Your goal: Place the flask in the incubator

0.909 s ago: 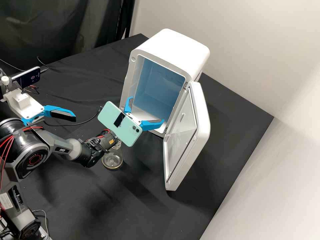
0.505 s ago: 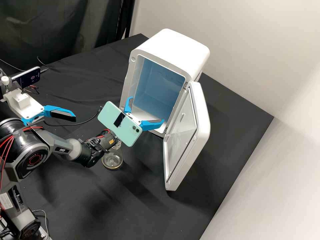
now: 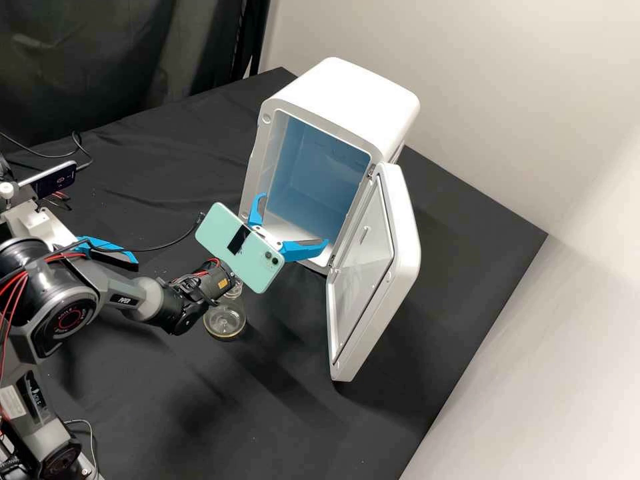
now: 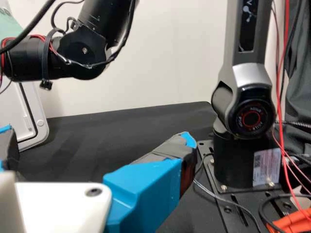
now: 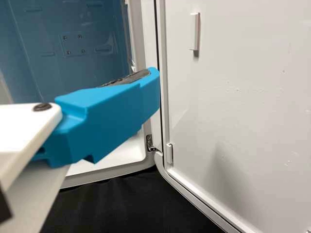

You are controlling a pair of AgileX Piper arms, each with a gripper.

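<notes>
The right end effector is held empty, fingers apart, at the incubator mouth beside the open door. The flask sits on the table beneath that arm's wrist. It could be toppled if the wrist were lowered carelessly.

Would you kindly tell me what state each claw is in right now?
Left claw: open, empty.
Right claw: open, empty.

Blk cable lying on bench cloth (blk too); dark curtain behind.
</notes>
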